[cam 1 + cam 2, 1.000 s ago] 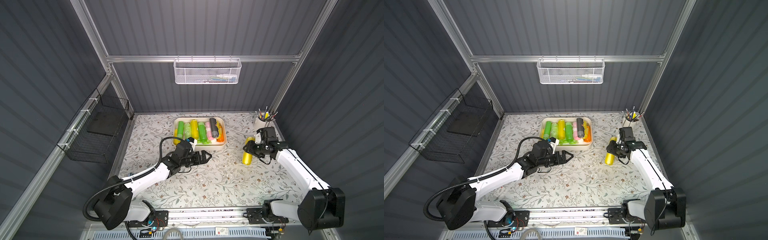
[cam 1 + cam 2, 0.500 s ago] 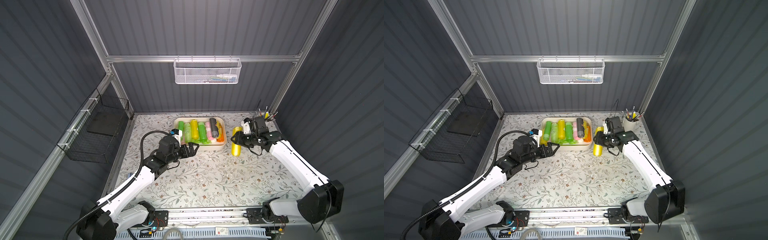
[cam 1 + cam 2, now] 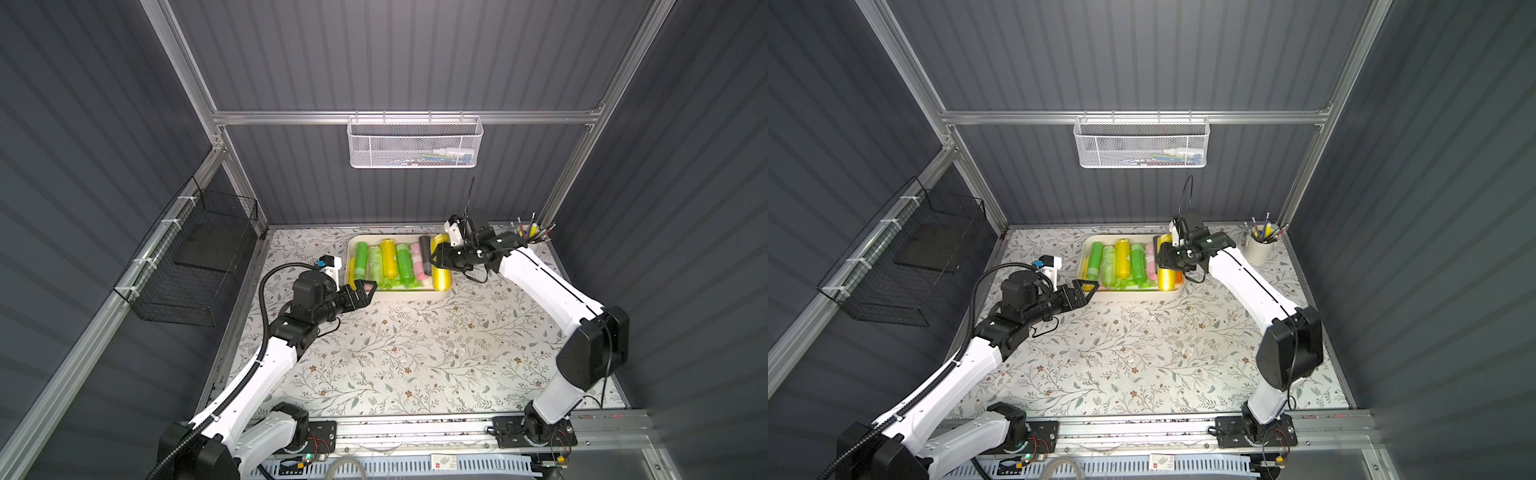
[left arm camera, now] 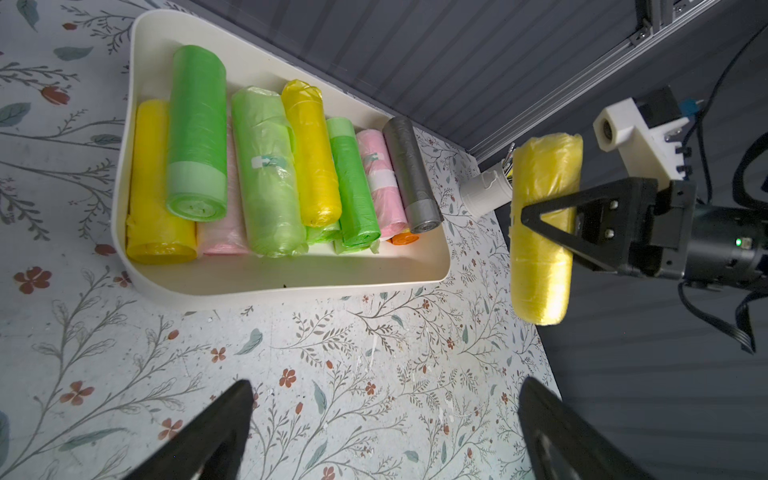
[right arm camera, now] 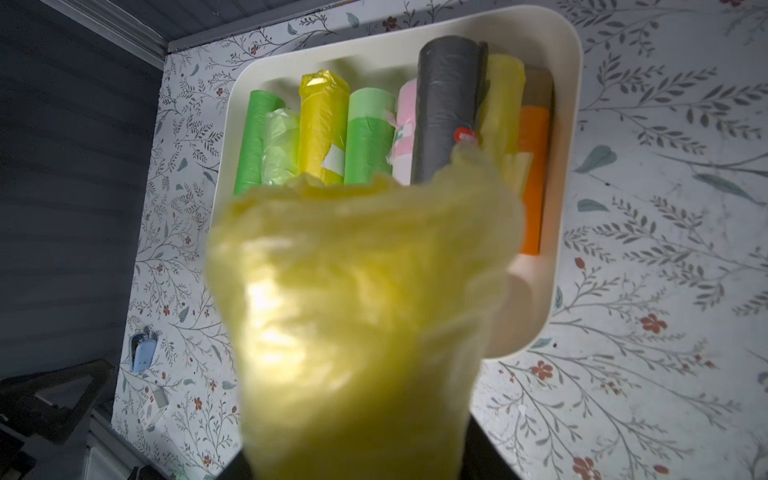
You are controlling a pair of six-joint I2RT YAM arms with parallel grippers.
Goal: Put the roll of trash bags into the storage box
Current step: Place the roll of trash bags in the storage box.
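The roll of trash bags, yellow, hangs in both top views pinched in the right pincer over the right end of the storage box. Its long axis runs near to far, parallel to the grey roll on its left. The left pincer, spread wide and empty, sits by the box's near-left corner.

In the left wrist view, the roll is clear of the desk.

In the right wrist view, the box lies mostly beyond the roll, which must still move farther in before lowering.

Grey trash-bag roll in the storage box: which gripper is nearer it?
Right. The right gripper, holding a yellow roll, hovers close beside the grey roll; the left gripper, open, is at the storage box's opposite front corner.
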